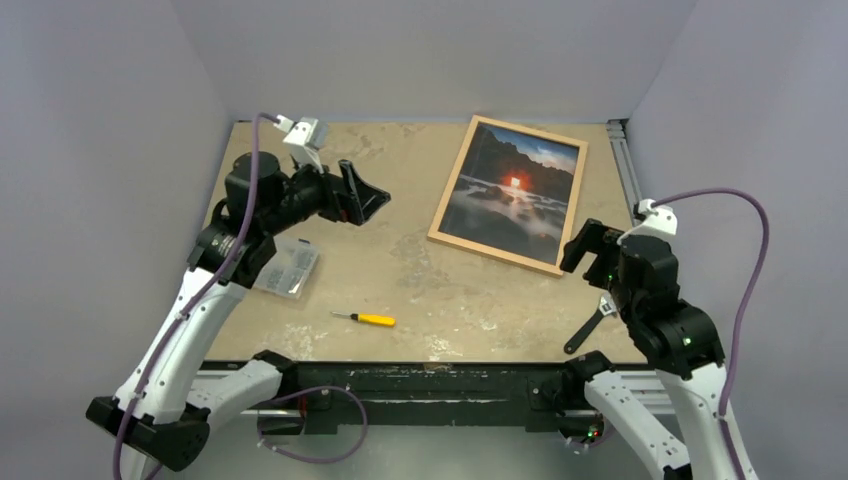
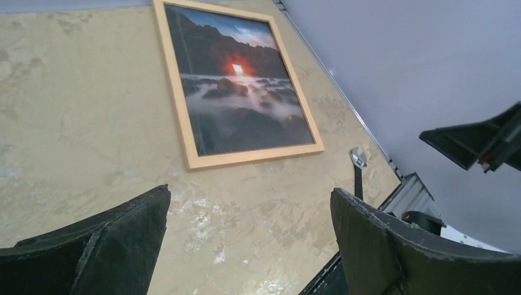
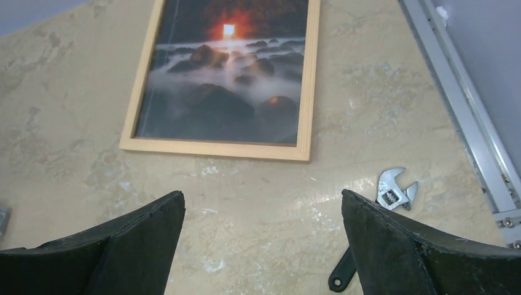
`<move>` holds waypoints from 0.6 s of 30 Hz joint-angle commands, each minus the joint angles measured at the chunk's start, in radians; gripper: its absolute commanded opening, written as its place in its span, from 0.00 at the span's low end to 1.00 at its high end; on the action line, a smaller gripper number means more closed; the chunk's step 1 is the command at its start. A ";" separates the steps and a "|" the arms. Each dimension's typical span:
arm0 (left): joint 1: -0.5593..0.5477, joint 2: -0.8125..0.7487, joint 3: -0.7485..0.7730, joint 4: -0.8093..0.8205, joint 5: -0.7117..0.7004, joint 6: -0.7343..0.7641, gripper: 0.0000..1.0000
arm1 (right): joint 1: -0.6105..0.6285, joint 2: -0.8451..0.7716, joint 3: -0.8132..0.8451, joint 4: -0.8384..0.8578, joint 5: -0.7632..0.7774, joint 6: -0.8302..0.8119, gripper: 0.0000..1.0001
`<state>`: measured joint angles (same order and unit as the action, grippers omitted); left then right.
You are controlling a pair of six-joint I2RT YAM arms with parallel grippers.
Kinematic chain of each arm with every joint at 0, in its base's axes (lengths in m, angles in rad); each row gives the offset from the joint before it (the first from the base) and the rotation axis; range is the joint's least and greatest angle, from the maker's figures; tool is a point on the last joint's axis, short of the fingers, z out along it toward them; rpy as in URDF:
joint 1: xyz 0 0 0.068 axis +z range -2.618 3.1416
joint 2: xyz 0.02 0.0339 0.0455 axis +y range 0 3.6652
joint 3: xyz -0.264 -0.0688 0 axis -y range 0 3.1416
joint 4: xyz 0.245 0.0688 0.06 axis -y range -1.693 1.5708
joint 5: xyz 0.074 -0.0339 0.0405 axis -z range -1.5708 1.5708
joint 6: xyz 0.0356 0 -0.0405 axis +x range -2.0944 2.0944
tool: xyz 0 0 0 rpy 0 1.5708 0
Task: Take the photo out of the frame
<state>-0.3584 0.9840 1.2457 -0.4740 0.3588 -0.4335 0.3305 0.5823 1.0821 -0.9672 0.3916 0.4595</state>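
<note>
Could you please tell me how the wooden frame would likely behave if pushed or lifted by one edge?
The frame lies flat on the table, so a push would probably slide it, not tip it. Its thin wood border looks stiff and light. The glossy photo may be slippery.

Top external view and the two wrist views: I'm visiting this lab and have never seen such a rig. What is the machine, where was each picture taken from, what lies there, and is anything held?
Two white-and-black robot arms are bolted at the near edge of a mottled beige table. The wide picture looks down from above and behind them. The other two come from a camera on each wrist, so the dark wedges at the bottom are that gripper's own fingers. On the table lie a thin light-wood picture frame with a dark sunset photo in it, a yellow-handled screwdriver, a grey adjustable wrench and a clear plastic box of small parts. The left gripper and right gripper are both open and hold nothing.
</note>
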 commanded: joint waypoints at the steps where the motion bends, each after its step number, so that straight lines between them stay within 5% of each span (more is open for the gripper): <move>1: -0.105 0.071 0.001 0.025 -0.046 0.039 1.00 | -0.004 0.062 -0.073 0.076 -0.039 0.061 0.98; 13: -0.180 0.112 -0.043 0.077 -0.129 0.059 1.00 | -0.006 0.279 -0.249 0.364 -0.095 0.095 0.97; 18: -0.189 0.199 -0.065 0.056 -0.004 -0.034 0.99 | -0.059 0.382 -0.316 0.488 -0.157 0.113 0.95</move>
<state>-0.5335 1.1175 1.2076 -0.4492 0.2611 -0.4080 0.3214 0.9173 0.8104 -0.6407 0.2840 0.5404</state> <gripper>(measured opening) 0.997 0.959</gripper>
